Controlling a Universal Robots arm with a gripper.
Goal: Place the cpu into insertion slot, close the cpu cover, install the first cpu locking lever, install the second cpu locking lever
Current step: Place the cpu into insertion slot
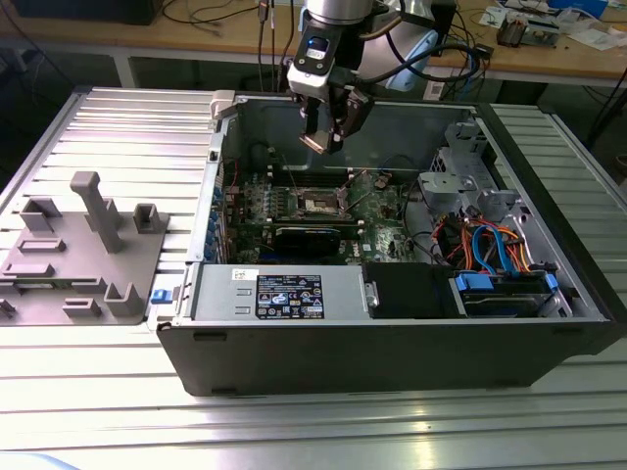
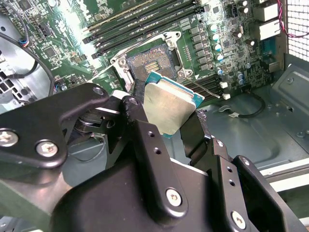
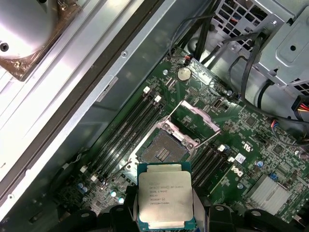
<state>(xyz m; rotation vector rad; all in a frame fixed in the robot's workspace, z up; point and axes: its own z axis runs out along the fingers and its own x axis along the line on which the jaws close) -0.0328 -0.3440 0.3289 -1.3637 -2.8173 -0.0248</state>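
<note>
The gripper hangs over the open computer case, close to its far wall. Its two black fingers are closed part-way and pinch opposite edges of the cpu, whose silver face shows in both wrist views. The chip is in the air above the green motherboard, near but apart from the bare insertion slot, and the cpu cover stands swung open on the slot's side toward the drive cage.

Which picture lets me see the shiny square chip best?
The first wrist view: the cpu turns its silver top to the camera, held by the gripper above the open insertion slot. The second wrist view shows it tilted, one edge behind a finger. The exterior view shows it from far off, under the gripper.
</note>
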